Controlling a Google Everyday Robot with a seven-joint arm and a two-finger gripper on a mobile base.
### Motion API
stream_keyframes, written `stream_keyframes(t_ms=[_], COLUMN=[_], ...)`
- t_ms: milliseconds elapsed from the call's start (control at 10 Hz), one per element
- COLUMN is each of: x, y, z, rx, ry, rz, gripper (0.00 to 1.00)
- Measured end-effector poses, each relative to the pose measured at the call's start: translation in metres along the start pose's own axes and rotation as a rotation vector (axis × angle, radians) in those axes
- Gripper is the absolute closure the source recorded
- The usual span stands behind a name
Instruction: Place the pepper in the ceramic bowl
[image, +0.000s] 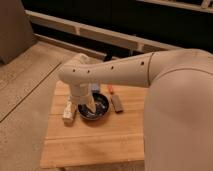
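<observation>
Gripper (90, 106) hangs high over bowl (104, 111); open or closed, I can't tell. Pepper (111, 90) lies on table (100, 145) behind bowl, near grey block (118, 104).

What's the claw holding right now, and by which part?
Cannot tell if anything; the claw hangs high over the ceramic bowl. The pepper lies on the table beyond it, unheld.
</observation>
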Motion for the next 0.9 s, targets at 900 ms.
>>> stream_keyframes(t_ms=[900], x=[-0.052], y=[-0.002], z=[-0.044], rx=[-0.022], ry=[-0.221], rz=[-0.119], gripper=[0.35])
